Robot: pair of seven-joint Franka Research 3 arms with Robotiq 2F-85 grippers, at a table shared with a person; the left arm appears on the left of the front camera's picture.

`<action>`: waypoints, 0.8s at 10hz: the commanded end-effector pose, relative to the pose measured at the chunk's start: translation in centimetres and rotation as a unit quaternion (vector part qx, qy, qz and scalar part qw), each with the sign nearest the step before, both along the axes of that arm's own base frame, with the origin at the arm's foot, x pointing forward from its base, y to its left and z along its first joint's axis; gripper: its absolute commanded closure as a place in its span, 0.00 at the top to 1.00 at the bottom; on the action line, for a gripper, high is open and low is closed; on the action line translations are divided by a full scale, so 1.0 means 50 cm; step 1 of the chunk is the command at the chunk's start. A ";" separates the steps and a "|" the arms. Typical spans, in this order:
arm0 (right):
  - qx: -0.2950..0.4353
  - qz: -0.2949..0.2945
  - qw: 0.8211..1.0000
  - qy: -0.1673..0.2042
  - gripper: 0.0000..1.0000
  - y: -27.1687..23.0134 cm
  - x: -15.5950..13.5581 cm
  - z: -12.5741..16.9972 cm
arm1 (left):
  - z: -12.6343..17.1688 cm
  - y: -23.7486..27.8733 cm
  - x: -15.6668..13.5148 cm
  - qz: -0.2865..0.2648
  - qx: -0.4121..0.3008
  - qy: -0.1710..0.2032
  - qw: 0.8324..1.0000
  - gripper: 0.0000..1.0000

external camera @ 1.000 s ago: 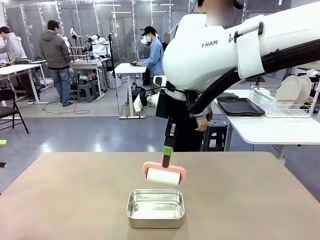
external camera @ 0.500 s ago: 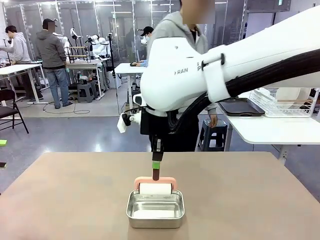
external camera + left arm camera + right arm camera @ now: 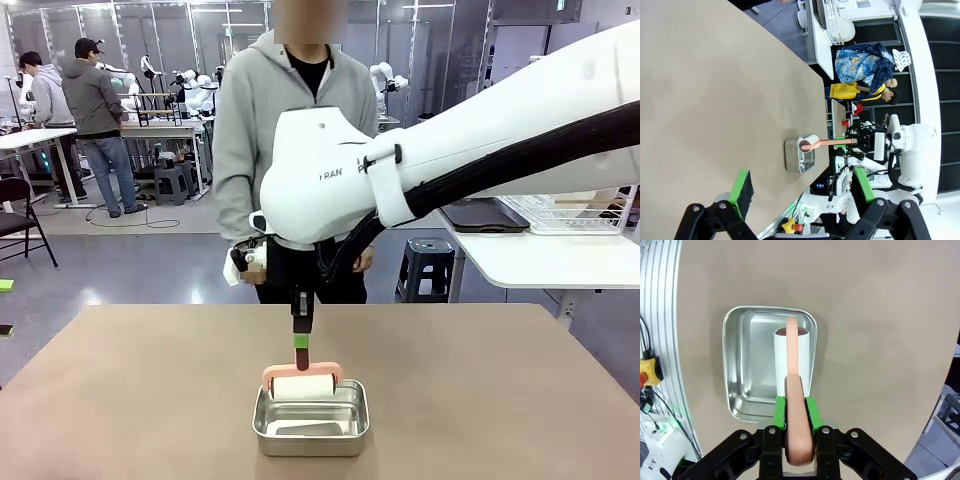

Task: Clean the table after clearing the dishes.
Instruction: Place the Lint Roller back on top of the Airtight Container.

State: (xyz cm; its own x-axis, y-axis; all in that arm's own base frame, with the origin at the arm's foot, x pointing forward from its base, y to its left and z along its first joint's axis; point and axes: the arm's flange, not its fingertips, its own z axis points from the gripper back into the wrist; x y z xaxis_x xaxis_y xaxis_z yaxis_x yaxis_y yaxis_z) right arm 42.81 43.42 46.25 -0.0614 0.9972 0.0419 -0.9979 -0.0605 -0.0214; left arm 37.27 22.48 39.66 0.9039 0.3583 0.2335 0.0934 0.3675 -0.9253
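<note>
My right gripper (image 3: 301,341) is shut on the pink handle of a lint roller (image 3: 302,385). The white roll hangs just above the far part of a shallow steel pan (image 3: 310,421) on the beige-brown table (image 3: 120,400). From the right wrist, the green pads (image 3: 780,412) clamp the handle, the lint roller (image 3: 795,355) points down over the pan (image 3: 740,365), and bare table (image 3: 880,315) lies around it. My left gripper (image 3: 801,185) stands open and holds nothing, well above the table (image 3: 715,100), with the pan (image 3: 799,155) farther off. A dark tray (image 3: 488,215) lies on the side table.
A person in a grey hoodie (image 3: 290,120) stands at the table's far edge, right behind my right arm. A white side table (image 3: 540,255) with a wire rack (image 3: 575,212) is at the right. A stool (image 3: 430,265) stands beside it.
My right arm has swung left and lowered, bringing the roller from above the table behind the pan down to just over it. The person now shows behind the arm.
</note>
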 end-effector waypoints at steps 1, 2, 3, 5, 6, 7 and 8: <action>-0.015 0.018 1.000 0.009 0.21 0.022 0.014 -0.019 | 0.003 0.002 -0.007 -0.004 0.000 -0.001 1.000 1.00; -0.011 0.016 1.000 0.008 0.21 0.023 0.015 -0.035 | 0.003 0.002 -0.007 -0.004 0.000 -0.001 1.000 1.00; -0.011 0.017 1.000 0.013 0.21 0.027 0.013 -0.058 | 0.003 0.002 -0.007 -0.004 0.000 -0.001 1.000 1.00; -0.015 0.009 1.000 0.008 0.21 0.031 0.010 -0.099 | 0.003 0.002 -0.007 -0.004 0.000 -0.001 1.000 1.00; -0.026 -0.001 1.000 -0.003 0.21 0.030 0.009 -0.108 | 0.003 0.002 -0.007 -0.004 0.000 -0.001 1.000 1.00; -0.014 -0.016 1.000 -0.008 0.21 0.022 0.011 -0.118 | 0.003 0.002 -0.007 -0.004 0.000 -0.001 1.000 1.00; -0.005 -0.022 1.000 0.001 0.21 0.015 0.011 -0.133 | 0.003 0.002 -0.007 -0.004 0.000 -0.001 1.000 1.00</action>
